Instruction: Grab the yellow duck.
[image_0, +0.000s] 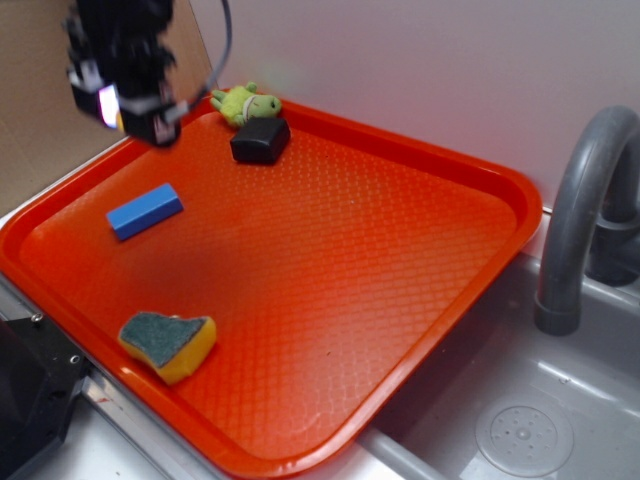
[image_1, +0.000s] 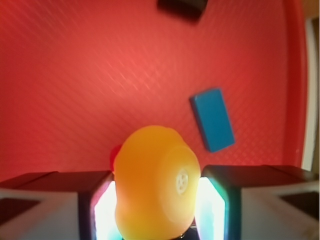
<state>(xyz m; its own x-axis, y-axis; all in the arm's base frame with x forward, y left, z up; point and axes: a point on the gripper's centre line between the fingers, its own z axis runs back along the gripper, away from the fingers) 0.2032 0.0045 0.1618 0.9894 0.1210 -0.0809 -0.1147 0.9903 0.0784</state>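
Open tray (image_0: 420, 200) beyond blue block (image_0: 145, 211)

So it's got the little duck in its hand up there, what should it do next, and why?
Probably just keep the hand shut and hold steady or lift slightly: the yellow duck sits squeezed between both fingers, clear above the orange tray, so the grab looks done.

Yellow duck (image_1: 155, 185): rounded, glossy, underside toward wrist camera, clamped between tool (image_1: 156, 207) fingers.
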